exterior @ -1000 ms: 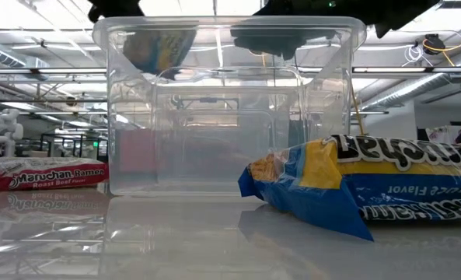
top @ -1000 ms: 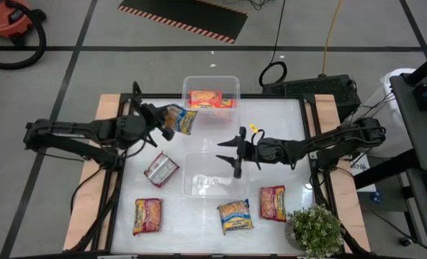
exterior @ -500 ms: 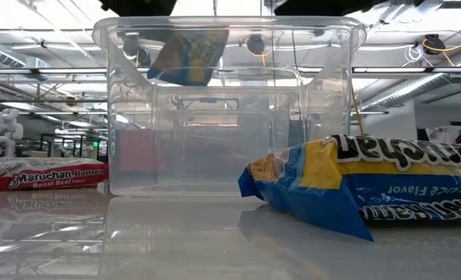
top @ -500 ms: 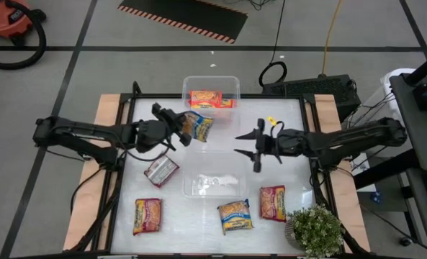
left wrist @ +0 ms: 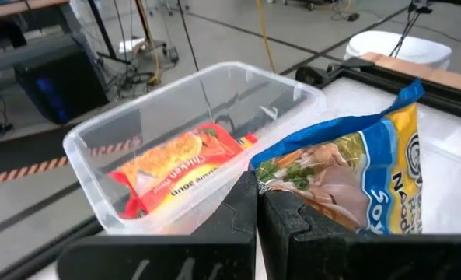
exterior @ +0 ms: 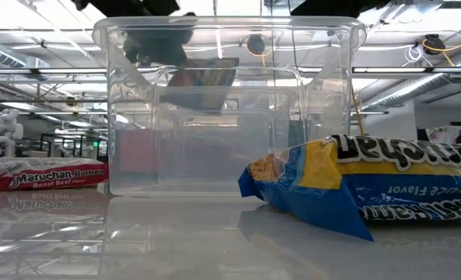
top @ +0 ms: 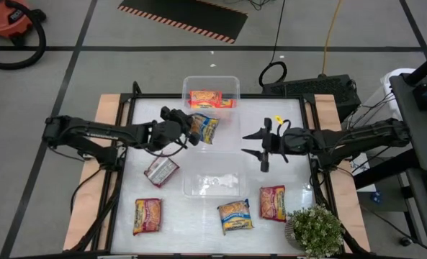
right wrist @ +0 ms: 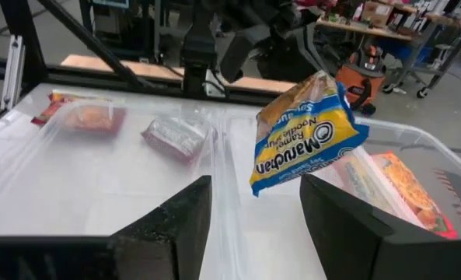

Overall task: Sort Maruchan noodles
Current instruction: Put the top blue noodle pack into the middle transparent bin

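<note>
My left gripper (top: pixel 189 129) is shut on a blue-yellow Maruchan packet (top: pixel 205 128), held in the air between the far clear bin (top: pixel 231 83) and the near clear bin (top: pixel 213 185). The packet also shows in the right wrist view (right wrist: pixel 306 141). The far bin holds an orange-red packet (top: pixel 206 99). My right gripper (top: pixel 261 145) is open and empty, to the right of the held packet. A silver-red packet (top: pixel 160 170), an orange packet (top: pixel 147 215), a blue-yellow packet (top: pixel 235 216) and a red-white packet (top: pixel 272 202) lie flat on the table. My left gripper pinches the blue-yellow packet's crimped end (left wrist: pixel 270 180) between its two shut fingers. The fingers come roughly level from the table's left. The packet sticks out beyond the fingertips toward the right, tilted, lifted clear of the table and of the bins.
A potted plant (top: pixel 315 230) stands at the near right corner. The near bin (exterior: pixel 230 109) stands close before the low camera, with a blue-yellow packet (exterior: pixel 370 187) and the silver-red packet (exterior: pixel 43 175) beside it. A third clear bin, empty, stands between the other two bins.
My left gripper has carried the blue-yellow packet toward the table's right, staying shut on it; the packet has stayed clear of the table. My right gripper has drawn back toward the table's right edge, still open.
</note>
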`<act>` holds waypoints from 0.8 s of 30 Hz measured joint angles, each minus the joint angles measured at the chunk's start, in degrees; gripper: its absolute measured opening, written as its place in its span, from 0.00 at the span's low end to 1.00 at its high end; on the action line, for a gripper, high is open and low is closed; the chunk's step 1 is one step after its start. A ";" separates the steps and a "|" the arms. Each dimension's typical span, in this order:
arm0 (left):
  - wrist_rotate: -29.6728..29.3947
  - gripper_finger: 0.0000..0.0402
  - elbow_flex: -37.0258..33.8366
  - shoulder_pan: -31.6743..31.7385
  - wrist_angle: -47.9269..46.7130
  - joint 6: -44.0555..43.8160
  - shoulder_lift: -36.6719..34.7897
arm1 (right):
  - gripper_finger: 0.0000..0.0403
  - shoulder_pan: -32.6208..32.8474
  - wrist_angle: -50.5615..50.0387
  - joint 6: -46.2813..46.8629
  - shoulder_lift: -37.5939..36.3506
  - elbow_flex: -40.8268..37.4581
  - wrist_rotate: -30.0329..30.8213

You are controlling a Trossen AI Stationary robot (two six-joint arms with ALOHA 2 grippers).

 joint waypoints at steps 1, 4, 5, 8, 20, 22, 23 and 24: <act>0.04 0.00 0.00 0.18 0.19 -0.44 0.61 | 0.48 0.00 -0.46 0.00 0.00 0.00 0.00; 0.10 0.00 0.00 0.66 0.20 -1.43 2.31 | 0.48 0.00 -1.70 0.22 0.04 0.00 -0.02; 0.13 0.00 0.00 0.78 0.18 -1.57 2.87 | 0.48 0.00 -2.26 0.40 0.04 0.00 -0.02; 1.90 0.00 -0.04 1.19 0.20 -1.39 4.15 | 0.48 0.00 -3.42 0.54 0.04 0.00 -0.02; 9.11 0.04 -0.09 2.71 -3.04 -2.05 4.41 | 0.48 0.02 -5.57 2.00 0.04 0.00 -0.04; 10.08 0.09 -0.09 3.54 -5.09 -3.90 4.41 | 0.48 0.02 -5.55 2.19 0.04 0.00 -0.04; 10.09 0.12 -0.09 3.87 -6.00 -4.75 4.41 | 0.48 0.02 -5.55 2.19 0.04 0.00 -0.04; 10.07 0.15 -0.09 4.15 -6.90 -5.21 4.41 | 0.48 0.02 -5.56 2.19 0.04 0.00 -0.05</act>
